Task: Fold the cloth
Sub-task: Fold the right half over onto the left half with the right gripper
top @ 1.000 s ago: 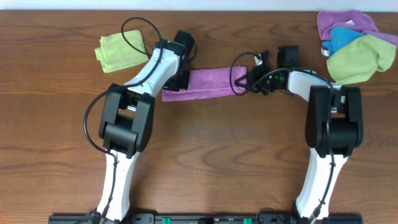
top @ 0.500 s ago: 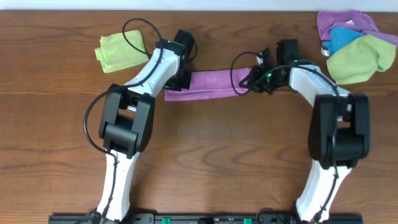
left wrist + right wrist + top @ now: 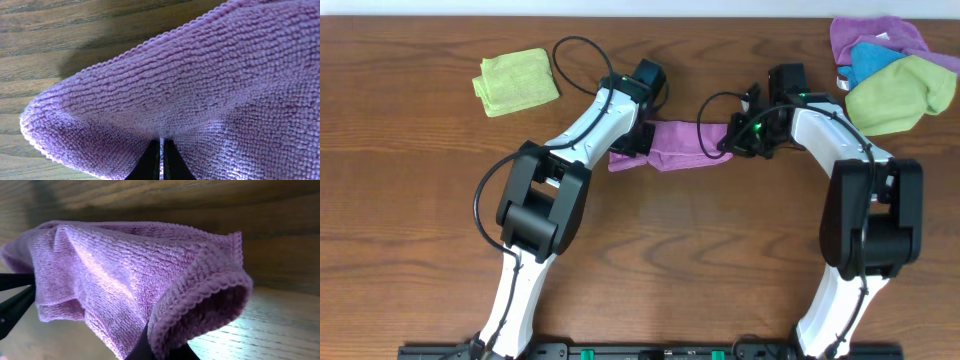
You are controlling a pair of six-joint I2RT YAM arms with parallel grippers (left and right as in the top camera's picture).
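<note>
Finding: no text, label, brand, number or sign can be read in any view. The cloth [image 3: 680, 143] fills both wrist views with plain terry weave and carries nothing legible. On the base rail [image 3: 650, 352], at 6 o'clock in the overhead view, the small green fittings are too small to tell whether they are marked.

overhead straight down over the table [image 3: 420, 230]; both wrist views close-up on one shared cloth [image 3: 200, 75]
</note>
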